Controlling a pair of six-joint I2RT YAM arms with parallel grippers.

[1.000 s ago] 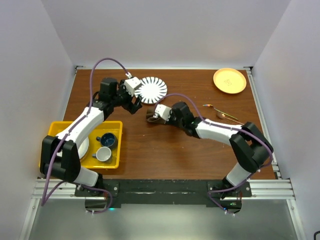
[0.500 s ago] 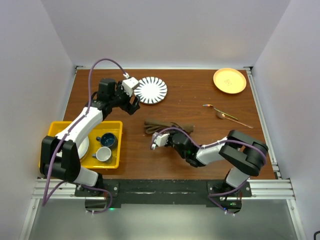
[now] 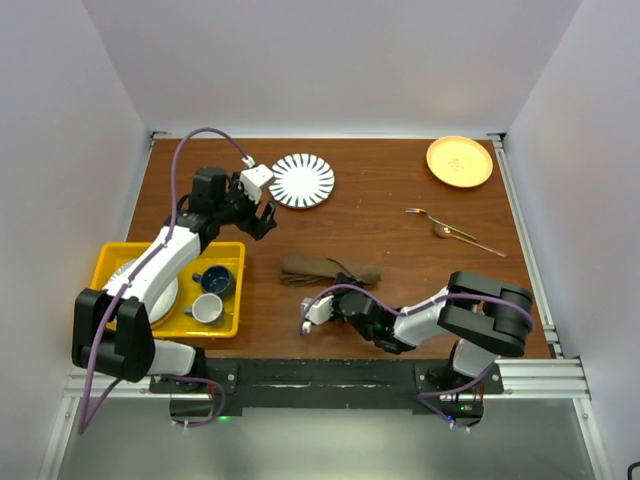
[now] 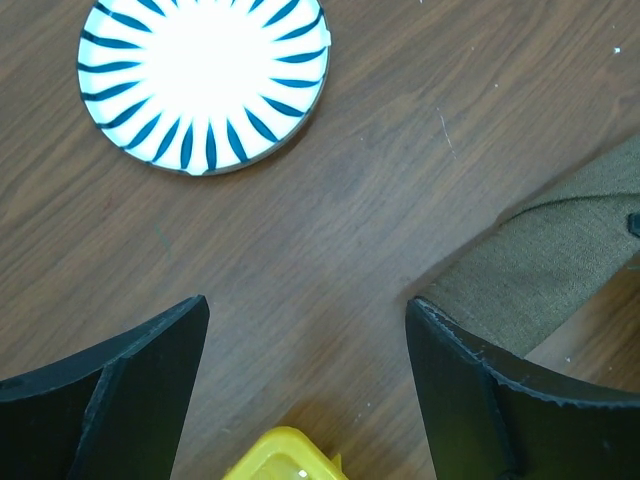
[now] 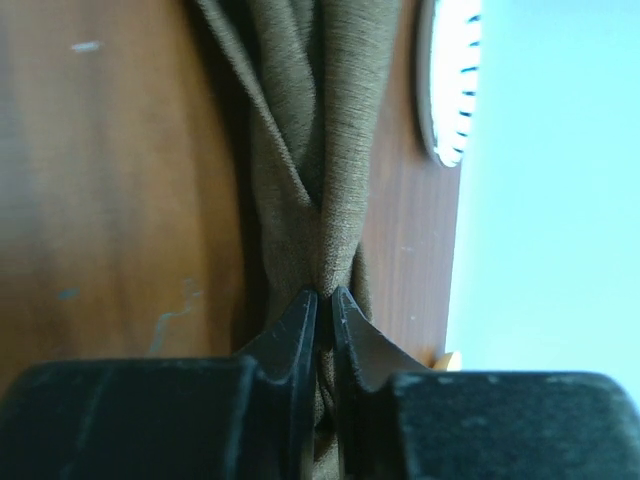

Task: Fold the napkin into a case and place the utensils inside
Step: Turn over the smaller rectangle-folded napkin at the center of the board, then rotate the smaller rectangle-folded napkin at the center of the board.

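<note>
The olive-brown napkin (image 3: 330, 269) lies bunched into a long crumpled strip in the middle of the table, not shaped into a case. My right gripper (image 5: 324, 296) is low at its near side (image 3: 344, 297) and shut on a pinched fold of the cloth (image 5: 310, 130). My left gripper (image 3: 262, 216) hovers open and empty over bare wood (image 4: 308, 335), with the napkin's left end (image 4: 545, 265) just beyond its right finger. The two utensils (image 3: 448, 229) lie side by side at the right of the table, far from both grippers.
A blue-and-white striped plate (image 3: 302, 180) sits at the back, also in the left wrist view (image 4: 203, 80). An orange plate (image 3: 459, 161) is at the back right. A yellow bin (image 3: 170, 247) at the left holds two cups (image 3: 210, 295) and a white plate; its corner (image 4: 285, 455) shows below my left fingers.
My right arm has folded back toward the near edge, dragging the napkin nearer and stretching it out. The left gripper drifted slightly left and stayed open.
</note>
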